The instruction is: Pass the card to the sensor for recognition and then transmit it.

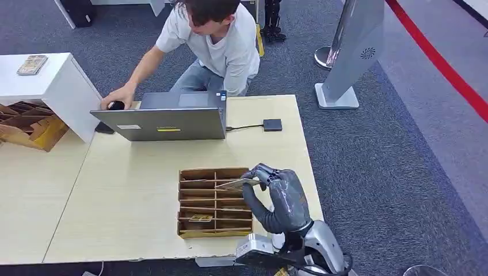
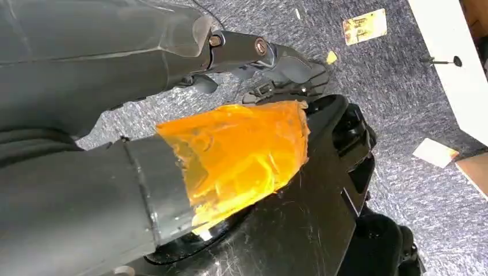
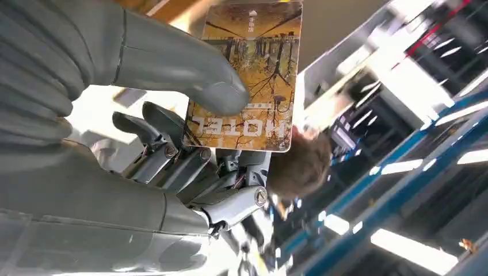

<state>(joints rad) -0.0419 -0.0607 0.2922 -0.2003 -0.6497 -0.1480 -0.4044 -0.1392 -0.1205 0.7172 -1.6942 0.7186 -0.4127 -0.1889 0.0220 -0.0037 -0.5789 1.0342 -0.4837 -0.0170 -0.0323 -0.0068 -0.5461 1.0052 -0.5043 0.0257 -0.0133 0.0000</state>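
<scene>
right hand [image 1: 282, 198] raised above the table [image 1: 132, 190], palm upright; thumb and fingers [image 3: 172, 141] clamped on the card [image 3: 247, 80], card flat over wooden organizer [image 1: 214, 202]; left hand [image 2: 270, 60] hangs, fingers' state unclear

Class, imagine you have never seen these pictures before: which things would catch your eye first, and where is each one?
The right hand stands out, pinching a yellow hotel card above the wooden slotted tray at the table's near edge. Across the table, a person crouches behind an open laptop, one hand on a mouse. A small black sensor lies wired to the laptop's right.
</scene>
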